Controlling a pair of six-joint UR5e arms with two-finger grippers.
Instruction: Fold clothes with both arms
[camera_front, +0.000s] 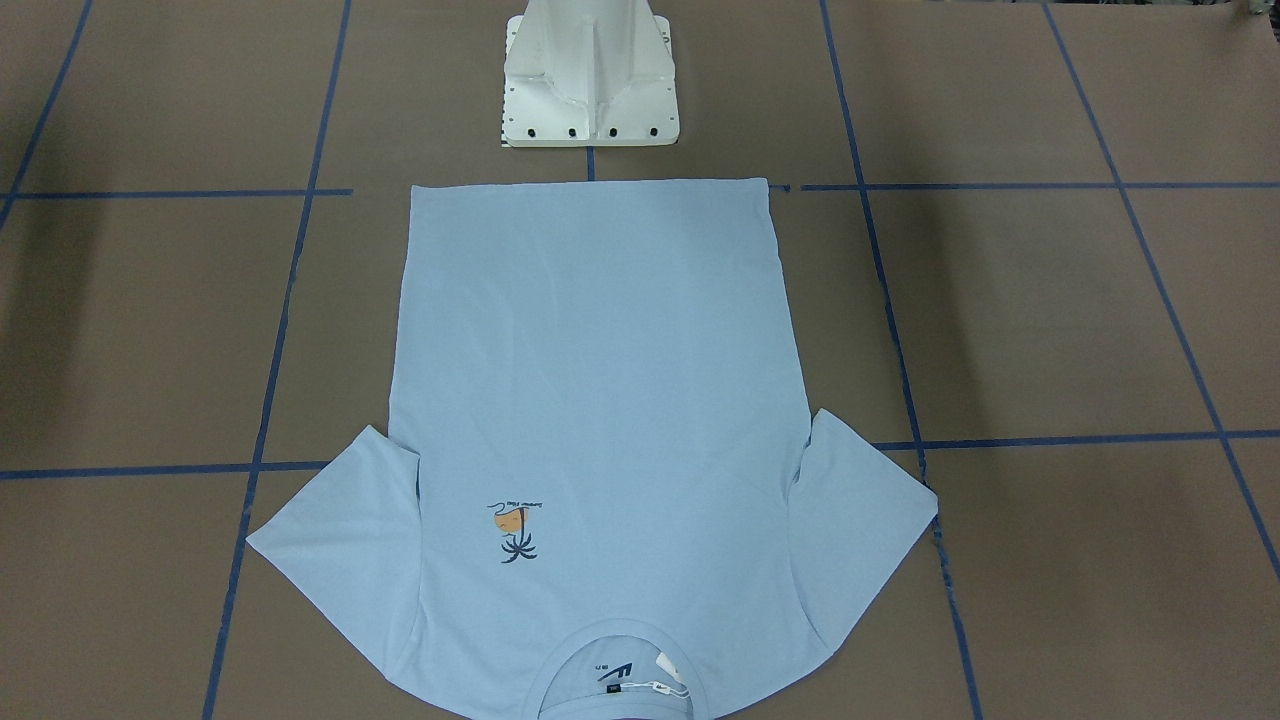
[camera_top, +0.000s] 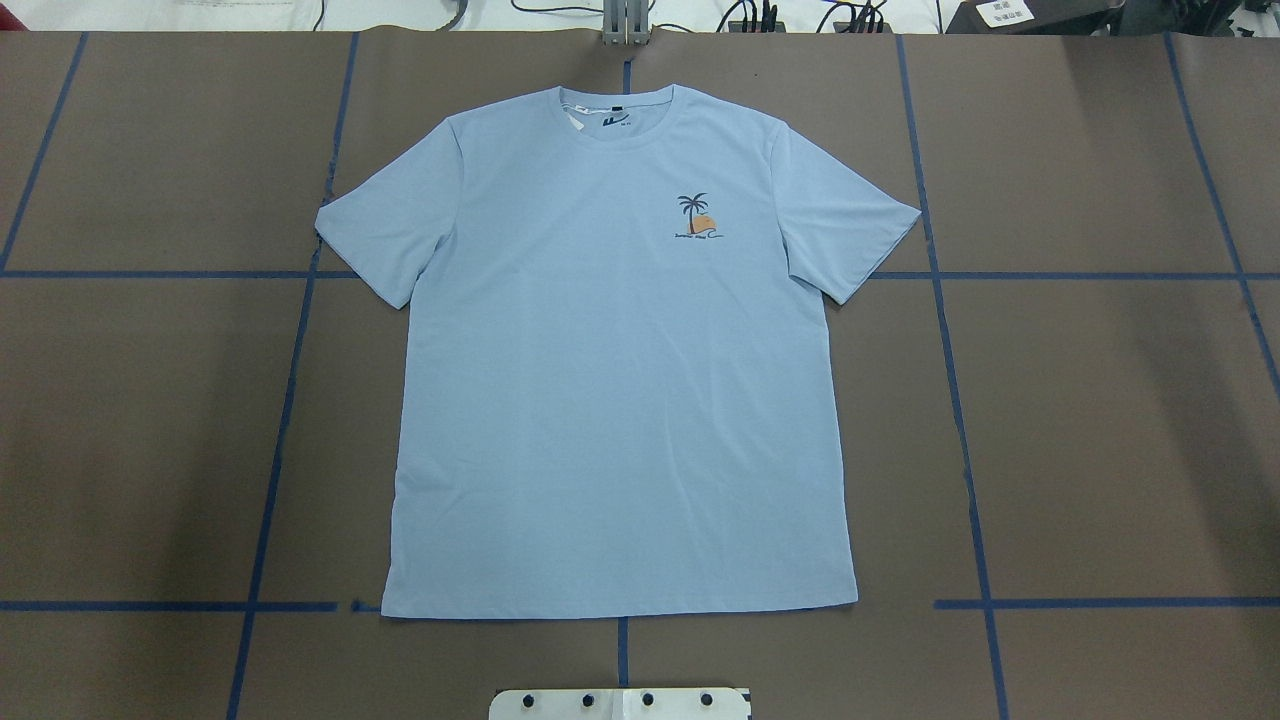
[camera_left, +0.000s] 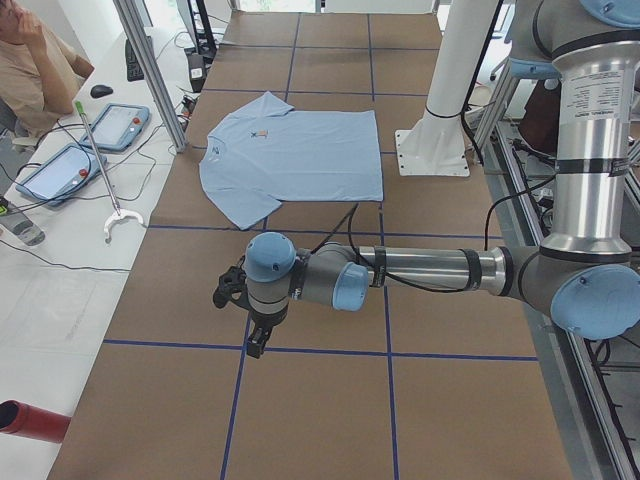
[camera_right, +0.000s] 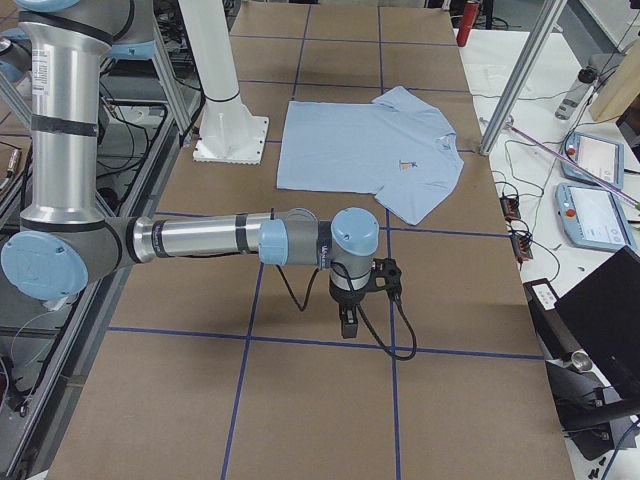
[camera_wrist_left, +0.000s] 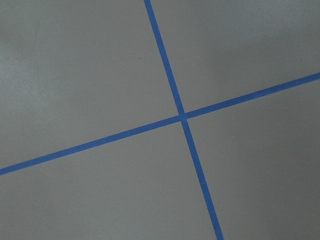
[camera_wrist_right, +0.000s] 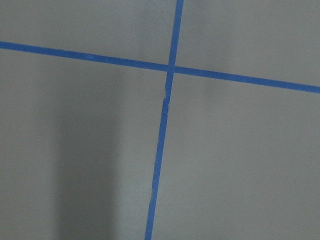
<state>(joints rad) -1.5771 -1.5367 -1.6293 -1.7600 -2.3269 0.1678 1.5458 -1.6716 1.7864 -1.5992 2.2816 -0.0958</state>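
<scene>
Shirt (camera_top: 620, 380) lies flat, print up, mid tabletop (camera_top: 1100, 430), untouched: fold not begun. Left pincer (camera_left: 257, 342) & right pincer (camera_right: 346, 325) hang well apart from it; open or closed, can't tell from side views. Next, you bring both in to opposite edges.

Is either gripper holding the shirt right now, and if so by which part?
Nothing is held. The T-shirt lies flat and spread on the table, while the left gripper and right gripper hang over bare table, apart from it.

No text is legible; the script on the T-shirt (camera_top: 620, 400) is too small.
</scene>
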